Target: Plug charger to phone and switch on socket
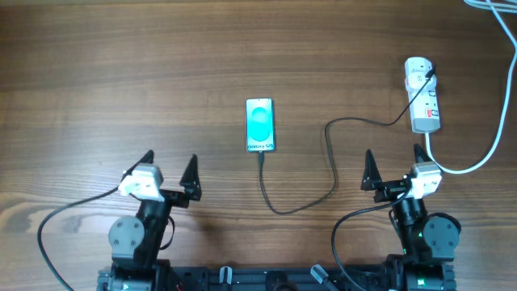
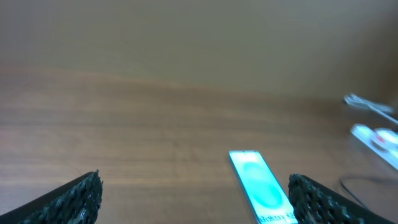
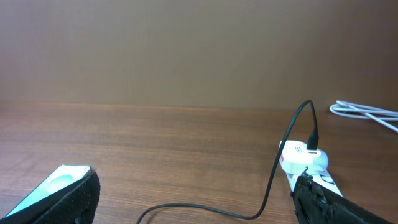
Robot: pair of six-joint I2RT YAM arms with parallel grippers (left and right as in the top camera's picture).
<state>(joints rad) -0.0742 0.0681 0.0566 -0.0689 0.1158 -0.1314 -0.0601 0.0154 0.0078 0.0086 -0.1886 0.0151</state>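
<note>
**benchrat:** Where's everything sitting for us right now?

**yam_fan:** We've got the phone (image 1: 260, 124) lying flat around the middle of the desk (image 1: 121, 65). The screen is up and glowing cyan, with the small text at the end nearer the arms. The charger (image 1: 281, 212) leaves that near end, loops toward the arms, then swings up and across to the socket (image 1: 422, 105) on the far right.

**benchrat:** So is it actually in the phone?

**yam_fan:** From overhead the tip meets the phone's near short edge, but we can't tell if it's seated. The other end is clearer: the black plug (image 3: 313, 138) sits in the white power brick at the socket's far end.

**benchrat:** Is the switch on?

**yam_fan:** Too small for us to read. We only see red markings on the strip, plus its white cord (image 1: 472, 169) curving off toward the right edge.

**benchrat:** And the arms?

**yam_fan:** The left end effector (image 1: 171, 155) is spread wide with nothing in it, off to the near left of the phone and well apart from it. The right end effector (image 1: 393, 153) is just as wide and empty, on the near side of the socket. Its outer finger lines up just beside the white cord, and we can't say whether they touch.
</note>
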